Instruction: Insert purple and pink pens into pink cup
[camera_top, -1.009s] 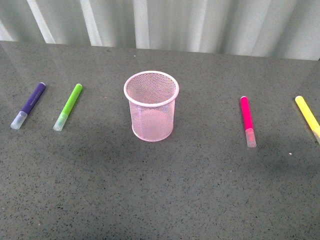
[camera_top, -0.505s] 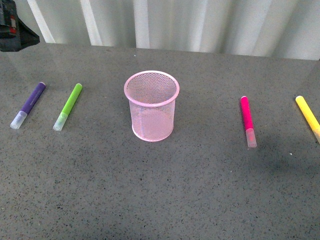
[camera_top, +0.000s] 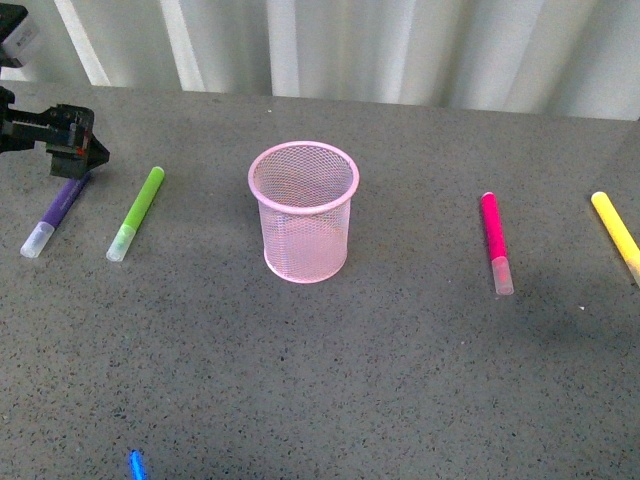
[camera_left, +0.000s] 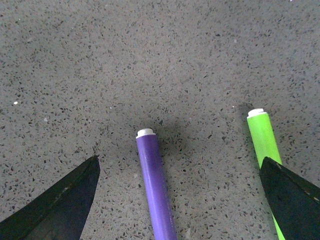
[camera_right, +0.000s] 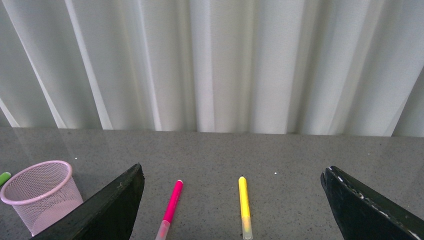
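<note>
My left gripper (camera_top: 92, 150) sits at the upper left of the front view, over the far end of the purple pen (camera_top: 56, 211), and its jaws are spread wide with nothing in them. In the left wrist view the pen's white-tipped end lies between my two dark fingers (camera_left: 60, 205), touching neither of them, and the lime-green marker (camera_top: 137, 212) runs just beside one finger. My fingertips are above the table (camera_top: 350, 380), not touching it. The purple pen lies flat at the left edge of the front view, its clear cap pointing toward the bottom of the frame, with the green marker just to its right at about the same angle. The pink cup (camera_top: 300, 245) stands upright a little left of the frame's centre, well apart from every pen, and I see nothing inside its mesh. The pink pen (camera_top: 493, 235) lies flat in the right part of the frame, cap toward the bottom, and the yellow marker (camera_top: 615, 232) lies at the right edge. My right gripper (camera_right: 232, 169) shows only in its own wrist view: its jaws are released and wide apart, gripping nothing, and the pink pen and the yellow marker show between them, lying on the table with the pale curtain (camera_right: 225, 65) behind.
</note>
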